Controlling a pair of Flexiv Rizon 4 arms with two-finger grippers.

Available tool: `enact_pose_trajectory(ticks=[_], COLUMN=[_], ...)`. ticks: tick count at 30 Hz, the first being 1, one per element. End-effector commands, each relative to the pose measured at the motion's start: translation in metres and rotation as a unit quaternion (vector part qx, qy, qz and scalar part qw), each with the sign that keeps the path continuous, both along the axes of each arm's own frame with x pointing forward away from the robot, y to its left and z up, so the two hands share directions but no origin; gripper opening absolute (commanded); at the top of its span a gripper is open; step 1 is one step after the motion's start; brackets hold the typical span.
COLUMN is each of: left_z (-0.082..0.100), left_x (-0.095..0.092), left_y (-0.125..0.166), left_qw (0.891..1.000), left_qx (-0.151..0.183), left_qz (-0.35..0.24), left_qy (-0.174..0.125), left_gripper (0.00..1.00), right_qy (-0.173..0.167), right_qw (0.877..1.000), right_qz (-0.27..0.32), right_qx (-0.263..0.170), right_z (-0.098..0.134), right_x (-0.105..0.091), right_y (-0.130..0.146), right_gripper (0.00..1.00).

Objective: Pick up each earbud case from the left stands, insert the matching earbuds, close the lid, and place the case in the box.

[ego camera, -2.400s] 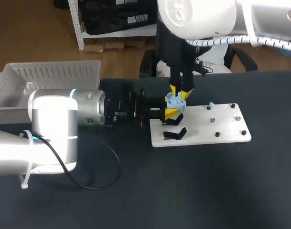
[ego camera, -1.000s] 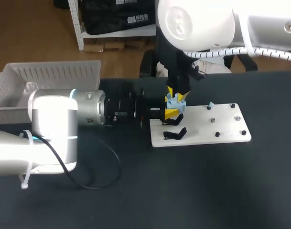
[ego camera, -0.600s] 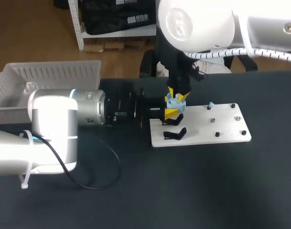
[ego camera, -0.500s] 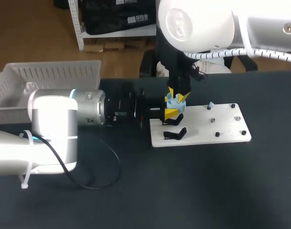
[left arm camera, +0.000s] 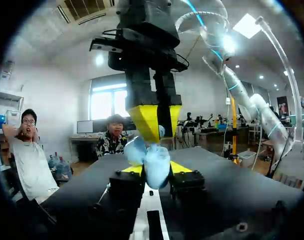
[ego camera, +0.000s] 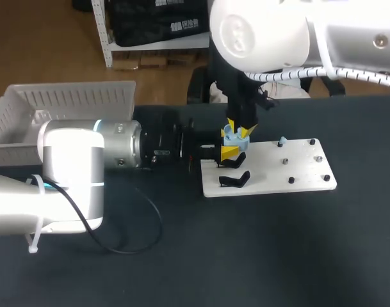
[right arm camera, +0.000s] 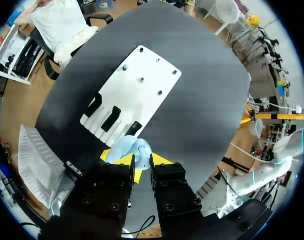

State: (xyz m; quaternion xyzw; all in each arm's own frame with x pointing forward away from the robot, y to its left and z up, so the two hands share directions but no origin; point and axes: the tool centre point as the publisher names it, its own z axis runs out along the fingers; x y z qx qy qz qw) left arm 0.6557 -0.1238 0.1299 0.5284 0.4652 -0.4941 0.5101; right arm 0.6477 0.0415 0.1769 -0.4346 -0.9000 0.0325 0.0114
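A light blue earbud case is held just over the left edge of the white stand board. My left gripper comes in level from the left and is shut on the case body, one yellow tip on each side. The lid stands open. My right gripper hangs straight down over the case, shut on a small blue piece that looks like an earbud at the case's opening. In the right wrist view the case sits just ahead of the gripper. Another blue earbud rests on the board.
Three empty black stands sit on the board's left part, and several small black pegs dot its right part. A white basket stands at the table's far left. A black cable loops on the table under my left arm.
My right arm has shifted slightly above the case, its tips a little lower over the opening. The left arm and the case have stayed in place.
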Motion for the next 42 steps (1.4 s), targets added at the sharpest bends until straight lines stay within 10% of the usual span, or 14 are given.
enact_pose_trajectory(ticks=[1, 17, 20, 22, 38, 42], left_z=[-0.001, -0.001, -0.001, -0.001, -0.001, -0.001], left_x=[0.000, 0.000, 0.000, 0.000, 0.000, 0.000], left_y=[0.000, 0.000, 0.000, 0.000, 0.000, 0.000], left_qw=[1.000, 1.000, 1.000, 1.000, 1.000, 1.000], left_qx=[-0.003, -0.003, -0.003, -0.003, -0.003, -0.003], left_qz=[0.001, 0.001, 0.001, 0.001, 0.001, 0.001], left_qy=[-0.002, -0.002, -0.002, -0.002, -0.002, -0.002], left_gripper=[0.00, 0.00, 0.00, 0.00, 0.00, 0.00], right_qy=[0.003, 0.005, 0.006, 0.006, -0.073, -0.072], right_qw=[1.000, 1.000, 1.000, 1.000, 0.995, 0.992], right_qz=[0.000, -0.003, -0.005, -0.006, 0.044, 0.092], right_qx=[0.000, -0.004, -0.004, -0.003, 0.055, 0.047], right_z=[-0.001, -0.007, -0.008, -0.007, 0.031, 0.026], right_x=[0.002, 0.005, 0.005, 0.005, -0.012, -0.009], right_y=[0.001, 0.001, 0.001, 0.001, -0.025, -0.040], right_gripper=[0.00, 0.00, 0.38, 0.47, 0.49, 0.69])
